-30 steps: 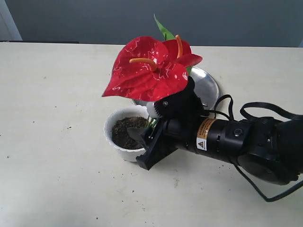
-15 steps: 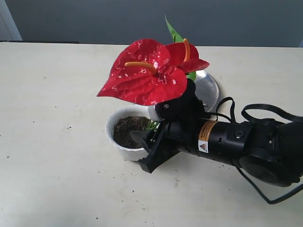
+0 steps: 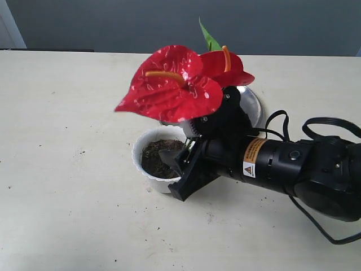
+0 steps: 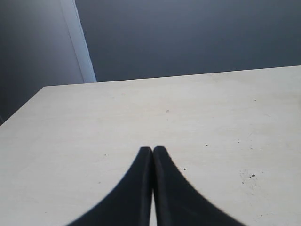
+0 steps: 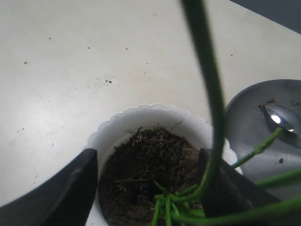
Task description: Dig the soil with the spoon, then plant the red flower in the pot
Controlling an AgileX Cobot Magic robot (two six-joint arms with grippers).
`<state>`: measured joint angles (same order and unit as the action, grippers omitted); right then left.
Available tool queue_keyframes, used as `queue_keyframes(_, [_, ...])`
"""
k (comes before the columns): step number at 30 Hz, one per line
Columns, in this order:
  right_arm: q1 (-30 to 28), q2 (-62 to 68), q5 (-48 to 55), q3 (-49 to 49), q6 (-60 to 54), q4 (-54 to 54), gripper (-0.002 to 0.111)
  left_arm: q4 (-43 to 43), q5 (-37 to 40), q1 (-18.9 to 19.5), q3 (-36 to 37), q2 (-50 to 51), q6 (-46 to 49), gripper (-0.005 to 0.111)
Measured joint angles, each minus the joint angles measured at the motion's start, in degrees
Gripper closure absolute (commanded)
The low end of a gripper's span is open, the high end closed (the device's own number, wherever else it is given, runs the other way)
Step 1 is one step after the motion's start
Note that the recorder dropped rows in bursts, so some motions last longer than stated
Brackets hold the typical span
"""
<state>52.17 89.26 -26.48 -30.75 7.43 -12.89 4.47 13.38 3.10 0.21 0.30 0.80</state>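
Note:
The red flower [image 3: 169, 84] stands with its green stems [image 5: 211, 117] stuck in the dark soil [image 5: 141, 160] of the white scalloped pot [image 3: 139, 161]. My right gripper [image 3: 175, 175] is open. One of its fingers [image 5: 70, 188] is outside the pot's rim [image 5: 141, 115] and the other is against the stems on the far side. The gripper [image 5: 150, 183] clamps nothing. The spoon [image 5: 282, 118] lies in the steel plate [image 5: 249, 122] behind the pot. Away from all this, my left gripper [image 4: 153, 150] is shut and empty over bare table.
The round steel plate [image 3: 251, 104] sits just behind the pot, partly hidden by the blooms and my right arm. Stray soil crumbs [image 3: 208, 214] dot the cream table [image 3: 67, 113]. A cable loops behind the right arm.
The right gripper, the pot and the flower have all shifted a little to the right. The blooms have swayed slightly. The left gripper shows no earlier view.

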Motion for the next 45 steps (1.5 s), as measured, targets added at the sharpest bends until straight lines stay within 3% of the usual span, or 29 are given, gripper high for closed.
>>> queue_keyframes(45, [0.0,-11.87,7.28,4.65,0.1,2.72,0.049,0.0,0.0,0.0,0.0,0.0,0.0,0.106])
